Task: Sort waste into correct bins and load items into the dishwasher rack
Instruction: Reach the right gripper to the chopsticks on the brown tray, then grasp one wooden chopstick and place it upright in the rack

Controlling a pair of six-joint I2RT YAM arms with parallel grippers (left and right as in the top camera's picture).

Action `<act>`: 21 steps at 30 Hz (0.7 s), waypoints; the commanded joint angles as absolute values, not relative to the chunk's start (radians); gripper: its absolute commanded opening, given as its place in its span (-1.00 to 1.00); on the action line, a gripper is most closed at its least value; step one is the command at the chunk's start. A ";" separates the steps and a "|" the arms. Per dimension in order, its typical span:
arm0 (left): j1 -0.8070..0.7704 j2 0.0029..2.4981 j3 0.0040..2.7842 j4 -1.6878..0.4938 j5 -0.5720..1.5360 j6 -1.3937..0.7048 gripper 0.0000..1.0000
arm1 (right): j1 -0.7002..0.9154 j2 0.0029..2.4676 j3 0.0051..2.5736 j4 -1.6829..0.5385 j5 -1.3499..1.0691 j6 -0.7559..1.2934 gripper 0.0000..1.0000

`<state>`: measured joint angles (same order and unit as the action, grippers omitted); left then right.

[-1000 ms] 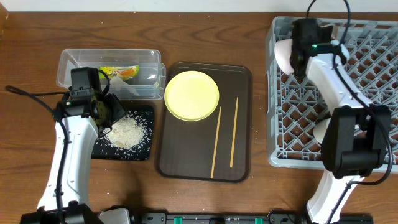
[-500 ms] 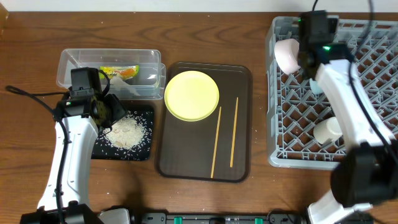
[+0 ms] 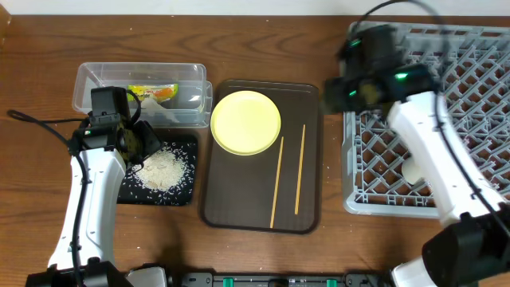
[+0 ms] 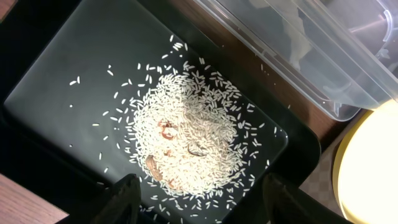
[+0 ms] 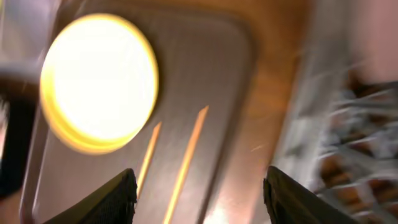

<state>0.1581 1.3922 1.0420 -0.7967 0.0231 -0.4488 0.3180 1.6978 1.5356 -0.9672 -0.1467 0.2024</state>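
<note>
A yellow plate (image 3: 245, 121) and two wooden chopsticks (image 3: 288, 177) lie on the brown tray (image 3: 239, 199). The plate (image 5: 99, 81) and chopsticks (image 5: 186, 162) also show, blurred, in the right wrist view. My right gripper (image 3: 335, 92) is open and empty above the tray's right edge, next to the grey dishwasher rack (image 3: 478, 112). A white cup (image 3: 414, 167) sits in the rack. My left gripper (image 3: 143, 143) is open over a pile of rice (image 4: 186, 137) on a black tray (image 4: 62, 93).
A clear plastic bin (image 3: 139, 92) behind the black tray holds a yellow wrapper (image 3: 155, 93). Its corner shows in the left wrist view (image 4: 323, 56). The wooden table (image 3: 263, 48) surrounds everything.
My right arm has swung left from the back-left of the rack to the tray's right edge, empty. The left arm has not moved.
</note>
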 commanded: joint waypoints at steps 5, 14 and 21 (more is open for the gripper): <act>0.162 1.389 1.049 -0.804 0.019 -0.458 0.31 | 0.493 1.755 1.408 -0.983 -0.017 0.408 0.30; 0.162 1.389 1.049 -0.804 0.019 -0.458 0.31 | 0.603 1.802 1.214 -0.842 -0.019 0.559 0.10; 0.162 1.389 1.049 -0.807 0.019 -0.458 0.32 | 0.669 1.853 1.130 -0.784 0.023 0.583 0.05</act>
<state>0.1581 1.3922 1.0420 -0.8036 0.0231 -0.4484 0.6472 1.8275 1.1538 -0.7872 -0.0208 0.5358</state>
